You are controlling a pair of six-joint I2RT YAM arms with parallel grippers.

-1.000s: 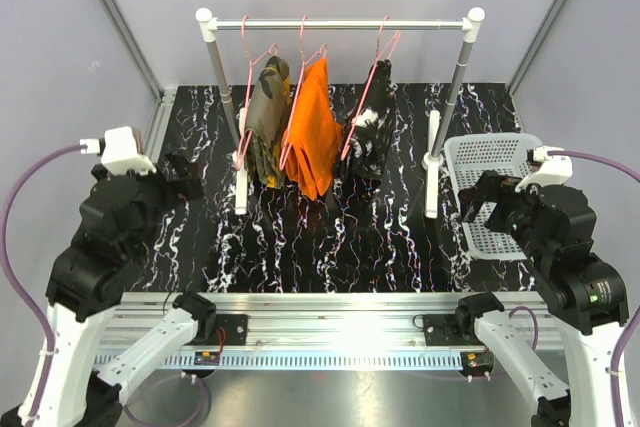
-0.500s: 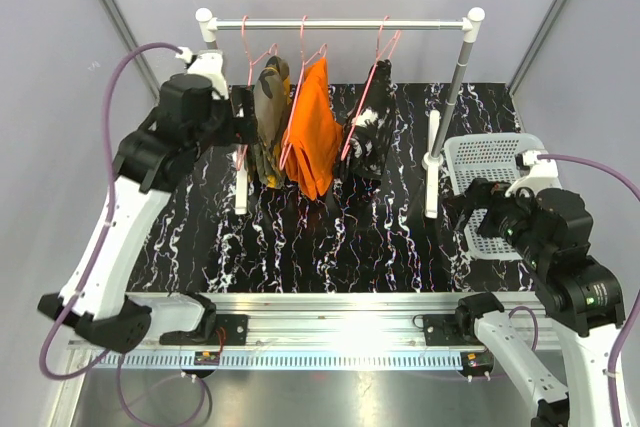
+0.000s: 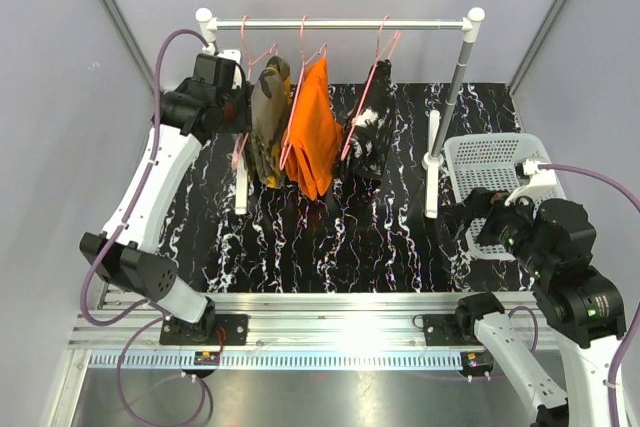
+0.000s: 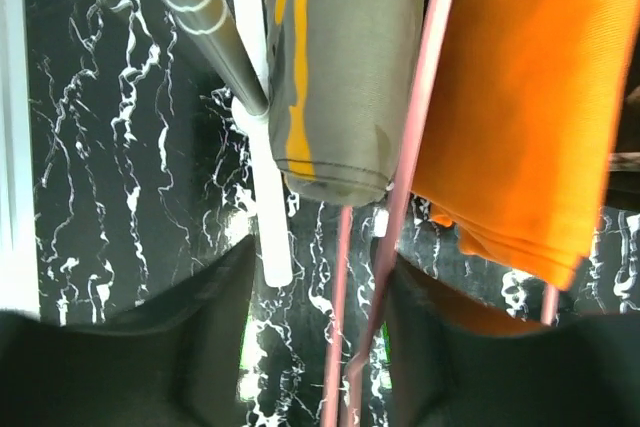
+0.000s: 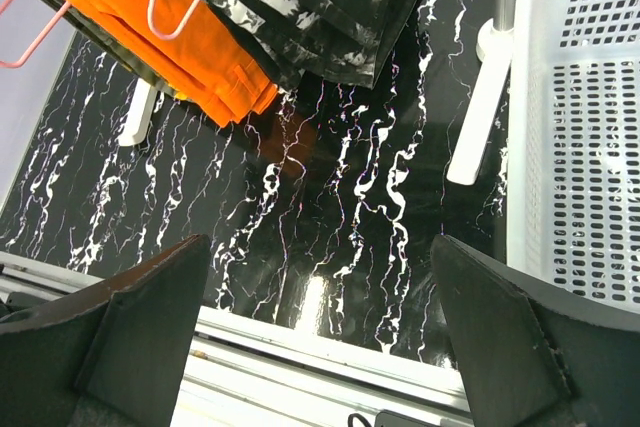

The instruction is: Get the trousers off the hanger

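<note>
Three pairs of trousers hang side by side from a rail (image 3: 340, 23) at the far side of a black marbled table (image 3: 330, 247), seen from above. From left to right they are the camouflage trousers (image 3: 268, 122), the orange trousers (image 3: 313, 132) and the black trousers (image 3: 370, 142). Each pair hangs with its long axis straight down, its lower edge pointing at the table. The left gripper (image 3: 243, 107) is raised to garment height, just beside the left face of the camouflage trousers; contact cannot be judged from here. The right gripper (image 3: 462, 219) is raised on the right, well apart from the clothes, near a white basket (image 3: 500, 152).

In the left wrist view, the two dark fingers (image 4: 150, 347) are partly closed. A pink hanger (image 4: 408, 177) wire runs down into the gap between them. The camouflage trousers fill the space just ahead of that gap, with the folded hem nearest the camera. The orange pair lies to their right, and the rack post (image 4: 195, 17) to their left.

In the right wrist view, the fingers (image 5: 110, 347) are spread wide above the table. The black trousers lie far ahead at the upper edge, the orange pair to their left, and the basket along the right side.
</note>
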